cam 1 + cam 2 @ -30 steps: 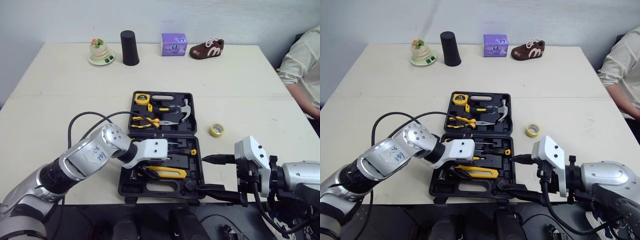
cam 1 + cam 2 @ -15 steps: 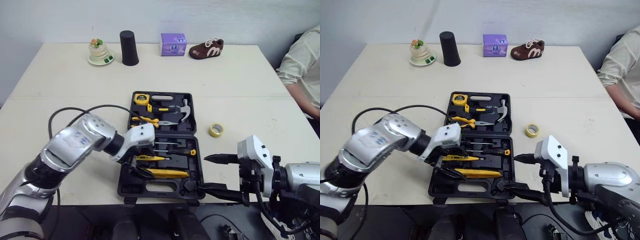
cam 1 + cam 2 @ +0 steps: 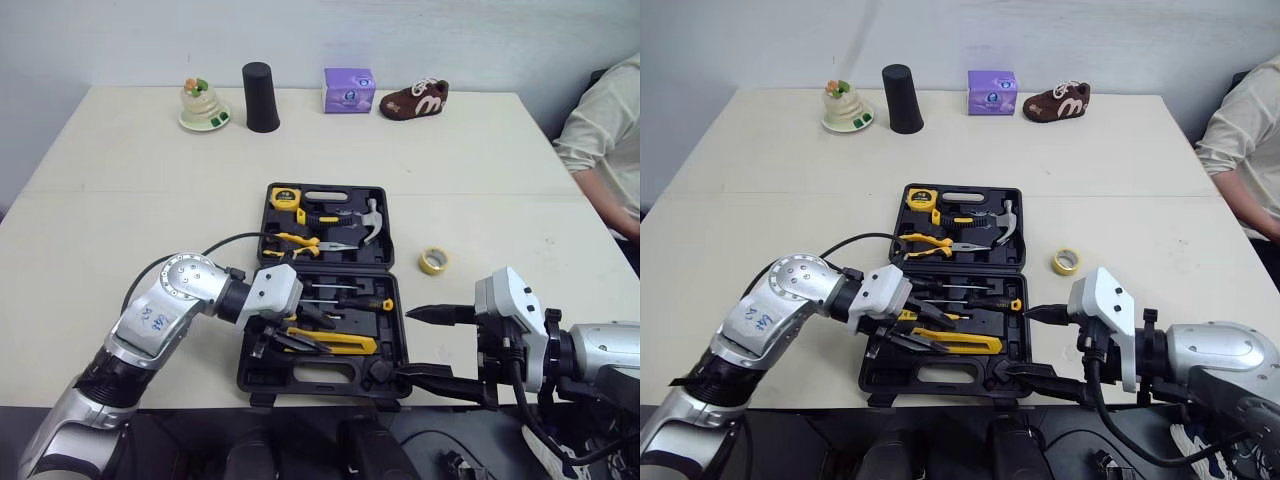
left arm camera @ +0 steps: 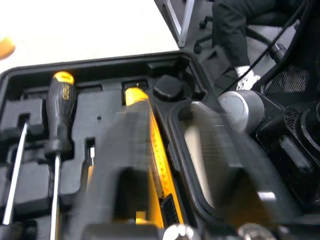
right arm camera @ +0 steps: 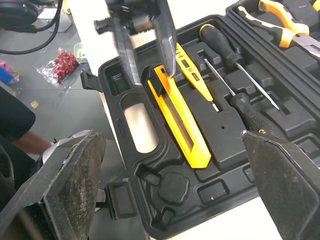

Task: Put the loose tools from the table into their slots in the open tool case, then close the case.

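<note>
Nearest me, my right gripper [image 3: 430, 347] hangs just off the near right corner of the tool case [image 3: 246, 378], spread wide and holding nothing. I judge it is parked there so the left arm has the tray to itself.

My left gripper [image 5: 152, 75] is down in the near half of the case, at the left end of the yellow knife [image 3: 335, 343]. Its fingers are a narrow way apart and closed on nothing, with one tip touching the knife. The knife lies along its slot, so this looks to me like seating it.

Just beyond the knife, the screwdrivers [image 3: 345, 300] lie in their grooves. In the far half of the case sit the pliers [image 3: 290, 240], hammer [image 3: 368, 215] and tape measure [image 3: 285, 195].

A yellow tape roll [image 3: 433, 261] lies loose on the bench [image 3: 120, 200] just right of the case. The lid lies open, so closing comes last.

Well beyond the case, a black cup [image 3: 261, 97], purple box [image 3: 348, 89] and small shoe [image 3: 413, 99] line the bench's far edge. A person's sleeve [image 3: 600, 130] shows off to the case's far right.
</note>
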You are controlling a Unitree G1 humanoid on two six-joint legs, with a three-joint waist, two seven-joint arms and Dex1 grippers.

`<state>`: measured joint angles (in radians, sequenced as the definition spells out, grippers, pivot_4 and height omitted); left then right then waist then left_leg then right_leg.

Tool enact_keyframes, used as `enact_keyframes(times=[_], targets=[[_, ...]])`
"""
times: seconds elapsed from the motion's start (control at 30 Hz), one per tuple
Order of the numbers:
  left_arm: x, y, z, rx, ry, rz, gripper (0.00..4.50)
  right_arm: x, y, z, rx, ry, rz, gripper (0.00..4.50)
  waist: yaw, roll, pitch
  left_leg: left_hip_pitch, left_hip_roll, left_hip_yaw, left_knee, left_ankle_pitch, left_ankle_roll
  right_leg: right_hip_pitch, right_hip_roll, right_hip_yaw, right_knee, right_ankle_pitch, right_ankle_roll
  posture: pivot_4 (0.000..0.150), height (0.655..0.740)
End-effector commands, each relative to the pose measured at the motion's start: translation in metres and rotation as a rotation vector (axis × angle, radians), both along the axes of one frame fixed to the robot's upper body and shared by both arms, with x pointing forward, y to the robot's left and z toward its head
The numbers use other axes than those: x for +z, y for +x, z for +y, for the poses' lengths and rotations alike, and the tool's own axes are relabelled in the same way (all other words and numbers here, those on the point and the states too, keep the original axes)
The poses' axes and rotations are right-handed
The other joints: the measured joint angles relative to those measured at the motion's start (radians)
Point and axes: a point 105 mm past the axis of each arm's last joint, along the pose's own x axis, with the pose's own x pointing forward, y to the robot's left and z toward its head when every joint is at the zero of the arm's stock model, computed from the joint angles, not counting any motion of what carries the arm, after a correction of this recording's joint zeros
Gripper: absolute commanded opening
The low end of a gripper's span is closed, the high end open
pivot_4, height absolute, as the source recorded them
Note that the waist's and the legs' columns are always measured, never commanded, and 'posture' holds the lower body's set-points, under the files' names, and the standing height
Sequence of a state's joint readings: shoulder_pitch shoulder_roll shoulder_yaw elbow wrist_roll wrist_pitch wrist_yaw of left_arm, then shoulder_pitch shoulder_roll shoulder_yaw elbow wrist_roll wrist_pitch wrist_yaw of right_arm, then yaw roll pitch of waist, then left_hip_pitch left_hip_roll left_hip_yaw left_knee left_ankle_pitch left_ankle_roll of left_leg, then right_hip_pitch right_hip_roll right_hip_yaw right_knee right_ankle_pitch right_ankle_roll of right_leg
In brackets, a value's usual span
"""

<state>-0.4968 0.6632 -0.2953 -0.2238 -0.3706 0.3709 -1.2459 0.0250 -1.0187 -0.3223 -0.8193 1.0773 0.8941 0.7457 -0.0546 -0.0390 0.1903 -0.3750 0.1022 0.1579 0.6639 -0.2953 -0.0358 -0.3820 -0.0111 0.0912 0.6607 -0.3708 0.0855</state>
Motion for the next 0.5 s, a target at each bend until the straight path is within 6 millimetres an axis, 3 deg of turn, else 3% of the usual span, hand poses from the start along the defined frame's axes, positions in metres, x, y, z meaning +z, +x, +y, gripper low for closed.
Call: enact_keyframes(times=[0.03, 0.5], targets=[[-0.009, 0.004, -0.001, 0.006, 0.031, -0.023, 0.03, 0.005, -0.004, 0.004, 0.023, -0.003, -0.025, 4.5, 0.0, 0.0, 0.0, 0.0, 0.0, 0.0, 0.0, 0.0, 0.0, 0.0, 0.0, 0.0, 0.0, 0.0, 0.0, 0.15, 0.7386], [-0.056, 0.018, 0.008, 0.083, 0.21, -0.033, 0.03, 0.004, -0.001, 0.004, 0.017, -0.006, -0.032, 4.5, 0.0, 0.001, -0.002, 0.005, 0.001, -0.001, -0.001, 0.0, 0.001, 0.006, -0.001, -0.001, -0.001, 0.0, 0.0, 0.15, 0.7386]])
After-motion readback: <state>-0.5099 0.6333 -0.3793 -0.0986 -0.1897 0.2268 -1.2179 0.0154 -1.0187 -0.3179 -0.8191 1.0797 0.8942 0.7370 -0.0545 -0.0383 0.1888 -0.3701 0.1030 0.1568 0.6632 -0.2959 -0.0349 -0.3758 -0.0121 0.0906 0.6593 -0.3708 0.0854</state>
